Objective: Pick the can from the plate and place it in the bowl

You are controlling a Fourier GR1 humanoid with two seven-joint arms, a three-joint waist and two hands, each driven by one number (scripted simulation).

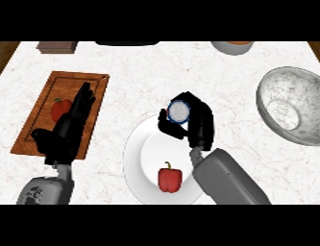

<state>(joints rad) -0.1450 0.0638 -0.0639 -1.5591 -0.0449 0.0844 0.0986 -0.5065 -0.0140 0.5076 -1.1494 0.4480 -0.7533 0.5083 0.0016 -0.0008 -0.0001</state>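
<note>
The right hand has its fingers and thumb curled round the can, which shows between them as a pale round top with a blue rim; that round face looks straight up at the view, so the can's long axis stands upright, or nearly so. Hand and can sit over the far edge of the white plate; whether the can's base rests on the rim or is lifted clear cannot be told from above. A red pepper lies on the near part of the same plate, apart from the hand.

What the coming move turns on is the bowl — it lies to the robot's right of the can, at much the same depth on the counter, well apart, with bare marble between; the path looks like a plain sideways carry to the right. The right hand is far nearer the bowl than the other, so the job is its own. The bowl's mouth faces up, and the near rim should be the one to clear; keeping the can upright on the way seems the safer course.

The left hand rests open, fingers straight, above the wooden cutting board at the left — a second red pepper lies there, partly hidden by it.
</note>
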